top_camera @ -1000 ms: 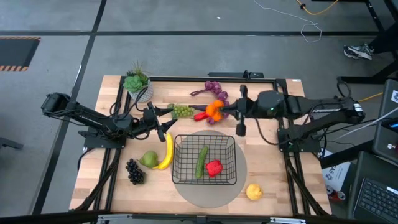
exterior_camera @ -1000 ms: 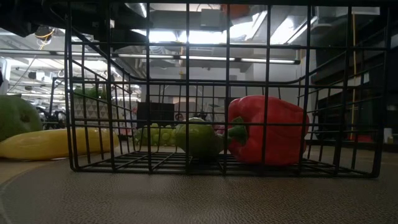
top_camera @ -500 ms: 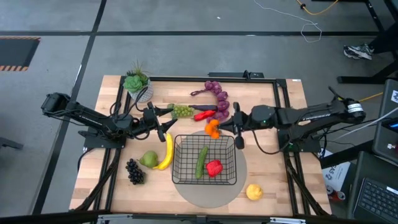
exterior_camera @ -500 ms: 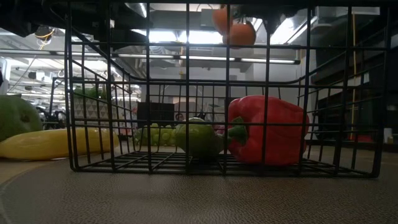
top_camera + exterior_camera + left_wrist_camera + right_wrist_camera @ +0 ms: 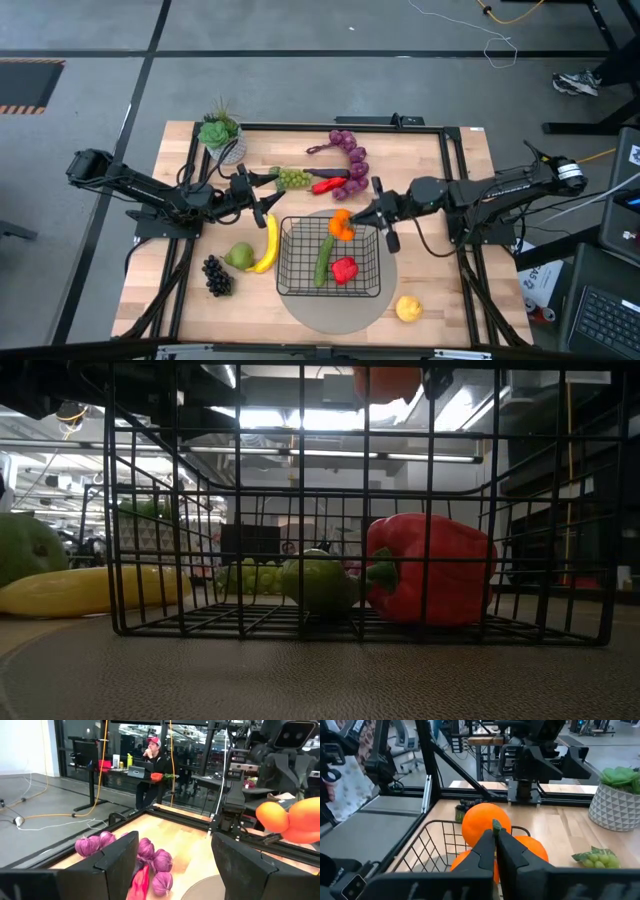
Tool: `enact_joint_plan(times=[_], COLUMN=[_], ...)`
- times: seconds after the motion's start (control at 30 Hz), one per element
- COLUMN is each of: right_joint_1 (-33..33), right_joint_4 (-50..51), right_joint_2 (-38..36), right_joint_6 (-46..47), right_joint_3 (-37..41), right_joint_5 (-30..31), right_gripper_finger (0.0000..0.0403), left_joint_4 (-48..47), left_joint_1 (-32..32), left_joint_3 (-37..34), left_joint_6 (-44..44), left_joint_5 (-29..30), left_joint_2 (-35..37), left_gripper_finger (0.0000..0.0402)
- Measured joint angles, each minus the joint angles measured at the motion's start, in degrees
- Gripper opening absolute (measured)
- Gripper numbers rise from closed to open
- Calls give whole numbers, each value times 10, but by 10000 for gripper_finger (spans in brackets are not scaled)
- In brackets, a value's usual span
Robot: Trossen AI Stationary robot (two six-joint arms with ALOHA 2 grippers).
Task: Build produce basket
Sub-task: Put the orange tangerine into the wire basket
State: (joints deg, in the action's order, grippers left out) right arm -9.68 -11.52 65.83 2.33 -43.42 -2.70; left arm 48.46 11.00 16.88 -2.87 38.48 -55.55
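Observation:
The black wire basket (image 5: 330, 262) sits on a round grey mat and holds a green cucumber (image 5: 324, 258) and a red pepper (image 5: 344, 268). My right gripper (image 5: 356, 222) is shut on an orange cluster (image 5: 341, 224) over the basket's far rim. My left gripper (image 5: 270, 191) stands open and empty beside the green grapes (image 5: 293, 179). On the wood lie a banana (image 5: 268, 243), pear (image 5: 240, 256), dark grapes (image 5: 216, 275), lemon (image 5: 408, 308), a string of purple onions (image 5: 350, 152) and a long red pepper (image 5: 328, 185). My right gripper pinches the orange cluster with its shut fingertips (image 5: 495, 836) at a small green bit (image 5: 496, 823) where the orange pieces meet. The fingers reach in nearly level from the table's right side. The cluster hangs at the fingertips, lifted clear above the basket's far rim (image 5: 435, 824).
A white pot with a green succulent (image 5: 222, 137) stands at the far left corner. A black frame rail (image 5: 400, 124) runs round the table's edges. Bare wood shows right of the basket, around the lemon. In the left wrist view a person sits in the room behind.
My right gripper has carried the orange cluster toward the table's near edge and downward, from over the long red pepper to over the basket's far rim, its wrist tipping on the way. The cluster stays lifted clear.

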Motion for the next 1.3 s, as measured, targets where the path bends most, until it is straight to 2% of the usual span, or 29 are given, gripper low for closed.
enact_joint_plan(times=[0.4,0.7,1.3], right_joint_1=[0,0,0], right_joint_4=[1,1,2], right_joint_2=[0,0,0], right_joint_6=[2,2,2], right_joint_3=[0,0,0], right_joint_5=[0,1,1], right_gripper_finger=[2,27,29], left_joint_4=[0,0,0], left_joint_1=[0,0,0], left_joint_3=[0,0,0], left_joint_6=[-1,-1,0], left_joint_5=[0,0,0], left_joint_2=[0,0,0], left_gripper_finger=[247,247,247])
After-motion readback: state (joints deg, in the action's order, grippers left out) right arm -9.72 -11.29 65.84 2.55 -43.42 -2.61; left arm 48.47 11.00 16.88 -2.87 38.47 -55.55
